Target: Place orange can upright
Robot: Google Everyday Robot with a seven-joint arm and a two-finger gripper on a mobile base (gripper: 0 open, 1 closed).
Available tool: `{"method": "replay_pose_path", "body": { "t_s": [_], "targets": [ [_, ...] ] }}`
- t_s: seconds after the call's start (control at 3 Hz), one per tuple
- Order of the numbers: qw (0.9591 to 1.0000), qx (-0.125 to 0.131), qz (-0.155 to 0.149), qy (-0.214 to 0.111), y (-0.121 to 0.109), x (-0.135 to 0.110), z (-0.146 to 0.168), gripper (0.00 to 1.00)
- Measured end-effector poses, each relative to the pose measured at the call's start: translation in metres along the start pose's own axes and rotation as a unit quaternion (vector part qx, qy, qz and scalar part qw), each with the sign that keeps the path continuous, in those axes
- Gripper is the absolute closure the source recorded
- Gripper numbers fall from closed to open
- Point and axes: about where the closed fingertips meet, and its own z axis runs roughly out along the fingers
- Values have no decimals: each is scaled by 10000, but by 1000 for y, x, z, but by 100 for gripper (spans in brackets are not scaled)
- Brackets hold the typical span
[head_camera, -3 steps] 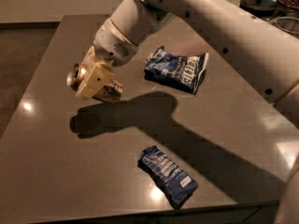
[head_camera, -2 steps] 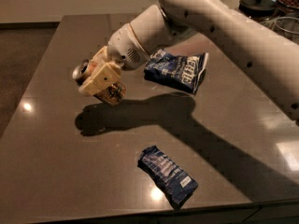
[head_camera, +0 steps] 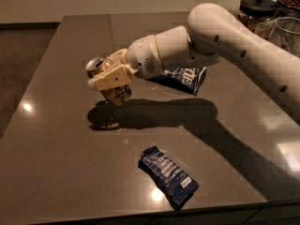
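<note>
My gripper (head_camera: 110, 77) hangs above the left middle of the dark table (head_camera: 56, 163), at the end of the white arm that reaches in from the right. It is shut on the orange can (head_camera: 117, 93). The can is tilted, with its silver pull-tab top (head_camera: 96, 64) pointing up and to the left and its patterned body angled down to the right between the cream fingers (head_camera: 108, 78). The can is held a little above the table, over its own shadow.
A blue crinkled snack bag (head_camera: 183, 77) lies behind the arm at centre right. A second blue bag (head_camera: 168, 175) lies near the front edge. Dark-lidded jars (head_camera: 257, 9) and a clear glass container (head_camera: 287, 32) stand at the back right corner.
The arm has dropped lower and reaches in flatter. The gripper with the can has shifted slightly right and turned, so the can's top now points more upward.
</note>
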Motion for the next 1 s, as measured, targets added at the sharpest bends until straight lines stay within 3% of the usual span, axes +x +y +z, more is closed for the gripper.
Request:
{"method": "replay_pose_path", "body": {
  "t_s": [0.33,0.67,1.0],
  "targets": [
    [9964,479,176,-681,-10,7,-16,100],
    [9914,734,197,-1066,-16,14,-27,100],
    [9863,926,103,-1361,-20,21,-35,84]
  ]
}}
